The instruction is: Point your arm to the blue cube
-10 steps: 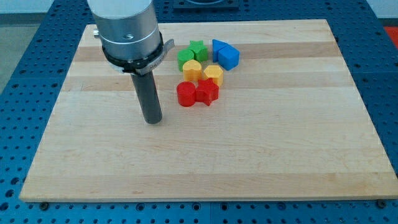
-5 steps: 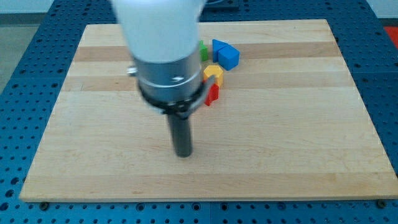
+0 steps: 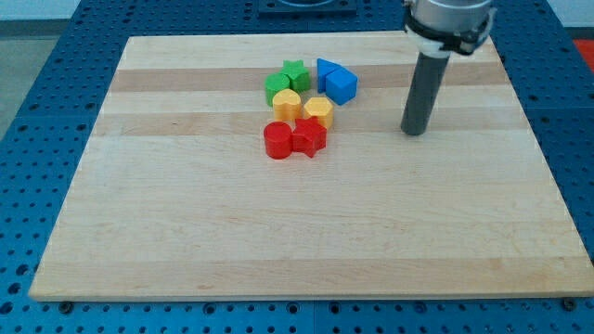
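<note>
Camera view: my tip (image 3: 414, 132) rests on the wooden board (image 3: 186, 232), to the view's right of the blue cube (image 3: 341, 87) and slightly toward the view's bottom of it, near but apart, with bare wood between them. The arm carries no gripper, only the dark rod, so nothing is held. The blue cube sits at the right end of a tight cluster. Relative to the blue cube: a blue triangular block (image 3: 325, 70) touches it at upper left; a green star (image 3: 295, 73) and a green cylinder (image 3: 277, 88) lie to its left; a yellow hexagonal block (image 3: 318, 111) and a yellow heart-like block (image 3: 287, 105) lie at lower left; a red star (image 3: 309, 137) and a red cylinder (image 3: 277, 140) lie farther toward the view's bottom.
</note>
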You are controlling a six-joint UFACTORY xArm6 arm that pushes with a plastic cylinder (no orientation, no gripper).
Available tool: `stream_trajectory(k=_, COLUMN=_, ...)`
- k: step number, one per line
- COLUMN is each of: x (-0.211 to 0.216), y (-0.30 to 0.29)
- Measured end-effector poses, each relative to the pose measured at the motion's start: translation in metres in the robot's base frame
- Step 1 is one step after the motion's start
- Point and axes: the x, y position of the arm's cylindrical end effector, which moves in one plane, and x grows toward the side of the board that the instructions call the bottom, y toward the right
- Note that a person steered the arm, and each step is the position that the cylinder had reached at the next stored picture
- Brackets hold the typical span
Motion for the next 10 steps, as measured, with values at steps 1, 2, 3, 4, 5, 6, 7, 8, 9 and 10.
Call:
stream_trajectory(k=1, x=-0.027, y=0.000)
stream_trajectory(k=2, x=-0.048, y=0.000)
stream_trajectory(k=3, x=-0.049, y=-0.007)
stream_trajectory(k=4, x=-0.050, y=-0.015)
stream_trajectory(k=5, x=-0.051, y=-0.025)
stream_trajectory(k=6, x=-0.051, y=-0.034)
stream_trajectory(k=7, x=-0.052, y=-0.037)
stream_trajectory(k=8, x=-0.059, y=-0.041)
stream_trajectory(k=9, x=-0.062, y=-0.051)
stream_trajectory(k=10, x=-0.062, y=-0.054)
